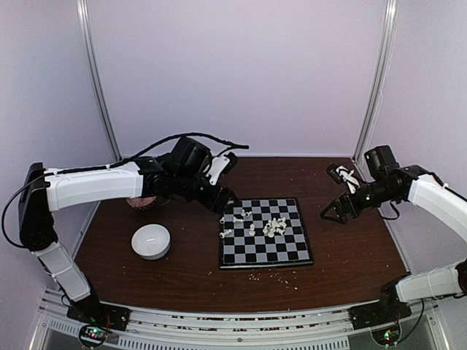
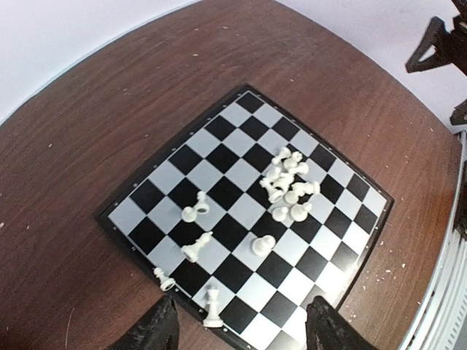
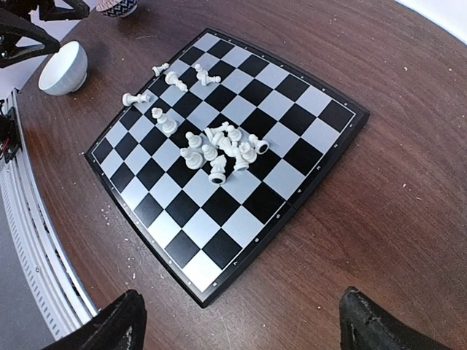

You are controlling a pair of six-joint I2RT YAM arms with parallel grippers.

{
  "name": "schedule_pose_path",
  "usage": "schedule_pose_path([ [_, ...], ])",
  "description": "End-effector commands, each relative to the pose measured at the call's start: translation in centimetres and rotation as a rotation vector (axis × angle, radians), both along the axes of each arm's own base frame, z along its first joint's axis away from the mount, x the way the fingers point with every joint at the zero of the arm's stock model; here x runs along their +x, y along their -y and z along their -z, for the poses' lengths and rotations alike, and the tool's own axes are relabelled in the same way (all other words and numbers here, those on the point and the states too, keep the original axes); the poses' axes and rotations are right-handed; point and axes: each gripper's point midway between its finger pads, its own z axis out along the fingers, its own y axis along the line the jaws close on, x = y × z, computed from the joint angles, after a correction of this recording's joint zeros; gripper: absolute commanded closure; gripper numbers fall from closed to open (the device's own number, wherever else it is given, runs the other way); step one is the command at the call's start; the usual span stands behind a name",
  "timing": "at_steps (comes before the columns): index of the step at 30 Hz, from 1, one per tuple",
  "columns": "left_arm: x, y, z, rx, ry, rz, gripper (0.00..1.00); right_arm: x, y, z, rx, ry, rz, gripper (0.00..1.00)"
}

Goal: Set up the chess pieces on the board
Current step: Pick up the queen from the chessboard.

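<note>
The board (image 1: 281, 248) lies on the brown table right of centre. A heap of white chess pieces (image 1: 275, 227) sits on its right half, and a few more are scattered near its far left corner (image 1: 241, 216). In the left wrist view the heap (image 2: 288, 182) is mid-board. One piece (image 2: 212, 306) lies on its side at the near rim and another (image 2: 164, 279) lies beside it. My left gripper (image 2: 244, 328) hovers open over that near edge, holding nothing. My right gripper (image 3: 241, 328) hangs open off the board's right side (image 3: 277, 95), well away from the heap (image 3: 222, 149).
A round white bowl (image 1: 151, 240) stands left of the board, seen also in the right wrist view (image 3: 64, 67). A patterned bowl (image 1: 139, 202) sits behind it under the left arm. Pale crumbs dot the table near the front edge (image 1: 270, 273). Walls enclose three sides.
</note>
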Motion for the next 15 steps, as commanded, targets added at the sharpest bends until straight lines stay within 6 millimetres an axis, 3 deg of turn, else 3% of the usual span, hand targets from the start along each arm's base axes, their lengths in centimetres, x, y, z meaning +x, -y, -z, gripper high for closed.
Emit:
schedule_pose_path([
  [1, -1.0, 3.0, 0.7, 0.033, 0.054, 0.151, 0.39, 0.0, -1.2, -0.3, 0.066, 0.075, -0.079, 0.09],
  [5, -0.3, 4.3, 3.6, 0.064, 0.05, 0.162, 0.39, -0.2, -1.1, 1.2, 0.05, 0.096, -0.099, 0.09],
  [9, 0.6, 5.5, 6.0, 0.103, 0.022, 0.178, 0.43, 0.0, -0.9, 1.2, 0.028, 0.132, -0.106, 0.09],
  [15, 1.6, 6.9, 7.3, 0.117, 0.02, 0.192, 0.46, 0.6, 0.0, 2.4, -0.032, 0.138, -0.075, 0.11],
])
